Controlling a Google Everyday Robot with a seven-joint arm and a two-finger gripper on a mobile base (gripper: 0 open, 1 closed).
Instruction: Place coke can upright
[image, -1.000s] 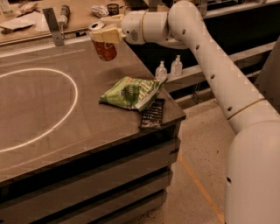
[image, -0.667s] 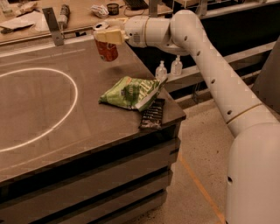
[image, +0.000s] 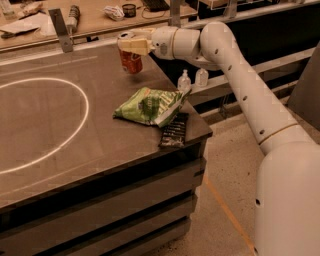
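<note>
Arm (image: 240, 85): reaches left from the shoulder at right, elbow bent, wrist level over the table (image: 75, 150).
Gripper (image: 132, 47): clamped on Can's top.
Can (image: 131, 62): upright at far edge, behind chip bag (image: 150, 106); table contact unclear.

Dark table (image: 125, 147), speckled floor (image: 235, 165), wooden bench (image: 95, 19)

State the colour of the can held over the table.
Red-orange; the coke can is gripped at its top by the gripper above the table's far side, camera view.
</note>
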